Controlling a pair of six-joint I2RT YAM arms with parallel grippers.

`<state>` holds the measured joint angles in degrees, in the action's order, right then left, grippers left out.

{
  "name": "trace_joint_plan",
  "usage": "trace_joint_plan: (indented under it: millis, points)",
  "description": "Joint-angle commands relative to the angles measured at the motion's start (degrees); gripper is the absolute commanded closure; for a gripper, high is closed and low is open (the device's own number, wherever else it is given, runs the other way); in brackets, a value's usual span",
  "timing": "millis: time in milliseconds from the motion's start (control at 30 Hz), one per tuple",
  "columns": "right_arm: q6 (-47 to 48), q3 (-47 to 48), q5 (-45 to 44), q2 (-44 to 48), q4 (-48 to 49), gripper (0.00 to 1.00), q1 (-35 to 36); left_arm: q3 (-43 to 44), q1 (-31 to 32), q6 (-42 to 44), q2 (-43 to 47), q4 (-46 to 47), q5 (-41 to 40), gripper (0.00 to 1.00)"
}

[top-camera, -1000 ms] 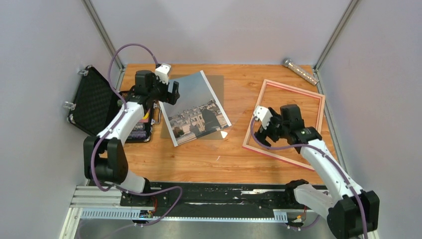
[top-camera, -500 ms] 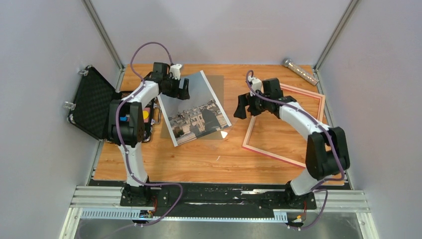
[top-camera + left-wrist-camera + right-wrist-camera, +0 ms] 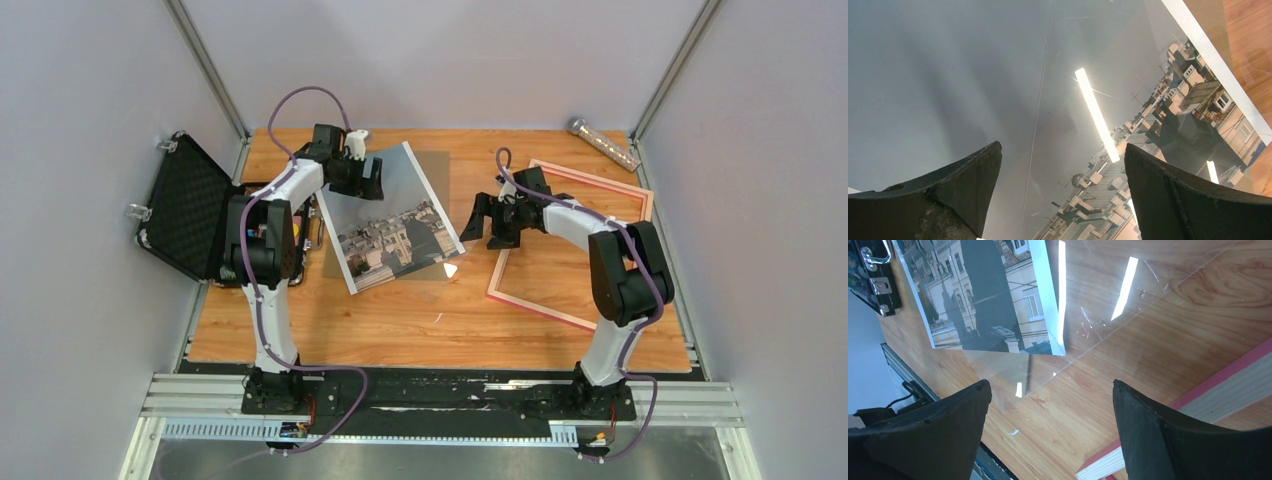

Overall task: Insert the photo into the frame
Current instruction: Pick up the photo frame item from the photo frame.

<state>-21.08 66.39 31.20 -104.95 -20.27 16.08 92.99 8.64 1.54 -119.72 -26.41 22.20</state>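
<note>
Cityscape photo lies flat, apart from pink frame.

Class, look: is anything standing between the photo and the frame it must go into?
Yes. The open right pincer hangs over the gap between the photo and the frame; a clear sheet also lies partly there.

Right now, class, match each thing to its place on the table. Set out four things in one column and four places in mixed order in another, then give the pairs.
Things:
1 photo
2 frame
3 black case
4 silver tube

Places:
A far right corner
B right half, lying flat
C left edge, lid open
D left of centre

Pairs: 1-D; 2-B; 3-C; 4-A
</note>
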Motion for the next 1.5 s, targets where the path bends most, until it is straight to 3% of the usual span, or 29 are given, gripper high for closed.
trace_joint_plan:
  millis: [0, 467, 1467]
  points:
    - [-4.5, 2.0, 0.4, -1.4, 2.1, 0.11, -0.6, 1.9, 0.4, -1.2, -0.2, 0.9, 0.9, 0.0]
    - [-7.4, 1.8, 1.0, -6.7, 3.2, 0.11, -1.1, -5.1, 1.2, -1.2, 2.6, 6.3, 2.5, 0.0]
    - [-8.3, 2.8, 4.2, -10.1, 4.0, 0.11, -1.6, 1.1, 3.0, -1.9, -4.7, 5.1, 1.2, 0.0]
